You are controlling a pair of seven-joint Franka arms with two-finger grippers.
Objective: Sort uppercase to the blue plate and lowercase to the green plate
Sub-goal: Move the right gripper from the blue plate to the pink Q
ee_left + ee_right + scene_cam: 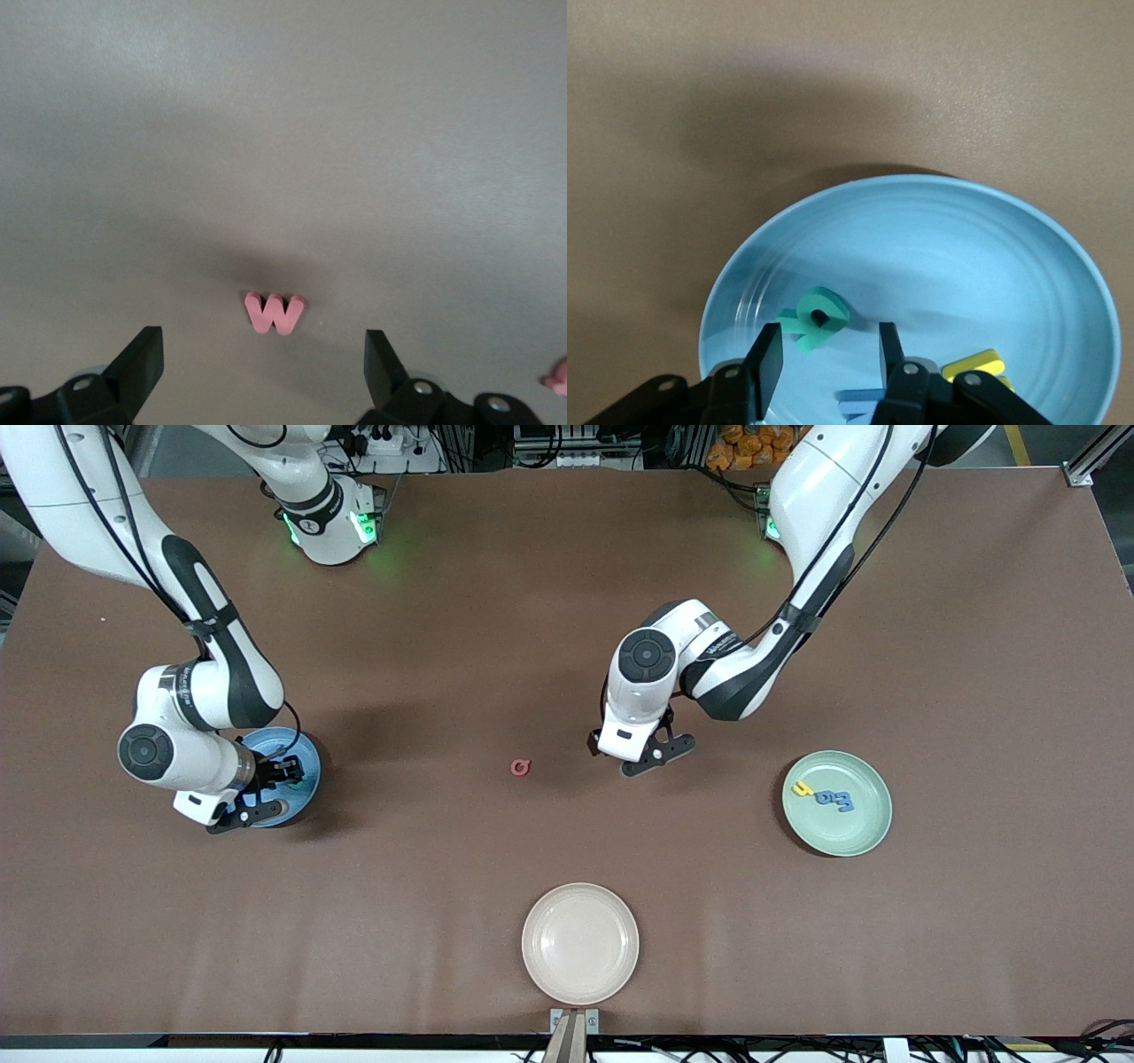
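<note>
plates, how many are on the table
3: the blue plate under the right claw at the right arm's end, the green plate toward the left arm's end, and a cream plate nearest the front camera.

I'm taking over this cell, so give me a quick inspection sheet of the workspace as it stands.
Surface: brown table, no spills seen.
Job's things: blue plate holds a teal letter, a yellow letter and a blue one; green plate holds a yellow letter and blue letters; red Q and red w lie on the table.
Clutter: empty cream plate.
Grippers: left gripper open over the w; right gripper over the blue plate, fingers parted beside the teal letter.
Cables: black cables along both arms.
Surroundings: equipment past the robots' bases.
</note>
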